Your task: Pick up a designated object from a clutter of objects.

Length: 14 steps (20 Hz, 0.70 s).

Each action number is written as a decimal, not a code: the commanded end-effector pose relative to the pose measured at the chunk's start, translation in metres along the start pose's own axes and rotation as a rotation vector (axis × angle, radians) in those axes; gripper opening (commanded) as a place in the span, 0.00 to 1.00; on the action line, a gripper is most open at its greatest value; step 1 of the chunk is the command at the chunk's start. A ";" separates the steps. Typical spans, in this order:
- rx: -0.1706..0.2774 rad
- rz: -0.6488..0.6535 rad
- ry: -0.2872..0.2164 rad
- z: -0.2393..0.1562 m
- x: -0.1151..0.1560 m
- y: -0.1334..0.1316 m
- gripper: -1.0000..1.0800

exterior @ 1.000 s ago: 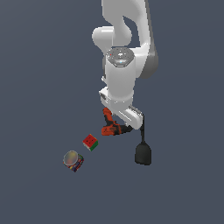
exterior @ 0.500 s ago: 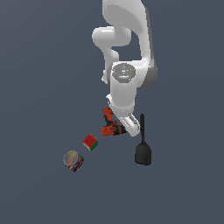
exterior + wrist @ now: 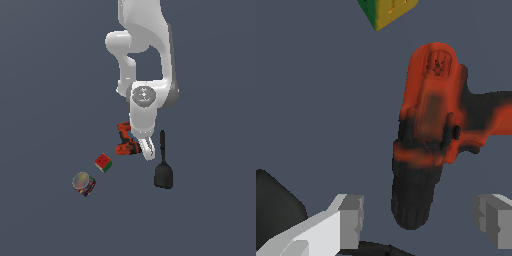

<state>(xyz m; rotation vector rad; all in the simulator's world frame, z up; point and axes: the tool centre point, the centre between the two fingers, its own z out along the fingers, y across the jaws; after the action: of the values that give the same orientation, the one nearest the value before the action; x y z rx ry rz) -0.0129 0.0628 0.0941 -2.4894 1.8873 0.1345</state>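
Note:
The designated object, an orange-red and black drill [image 3: 126, 140], lies on the floor in the clutter of objects. In the wrist view the drill [image 3: 431, 125] fills the middle, and its black chuck [image 3: 412, 200] points into the gap between my fingers. My gripper [image 3: 147, 151] hangs just on the exterior view's right of the drill. The gripper [image 3: 421, 220] is open, one grey fingertip [image 3: 351, 220] on each side of the chuck, clear of it. Nothing is held.
A black spatula [image 3: 163, 172] lies close on the exterior view's right of the gripper, and its blade [image 3: 271, 210] shows beside one finger. A red-green cube [image 3: 103, 162] and a round can [image 3: 83, 183] sit further to the exterior view's left.
The wrist has turned and the gripper has come down beside the drill. The drill, spatula, cube and can have not moved.

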 end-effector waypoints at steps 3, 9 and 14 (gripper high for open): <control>-0.006 0.098 0.000 0.017 -0.004 0.004 0.81; -0.012 0.183 0.001 0.032 -0.007 0.008 0.81; -0.014 0.219 0.002 0.039 -0.009 0.010 0.81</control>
<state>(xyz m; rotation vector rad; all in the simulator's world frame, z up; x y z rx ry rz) -0.0263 0.0707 0.0581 -2.2955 2.1492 0.1487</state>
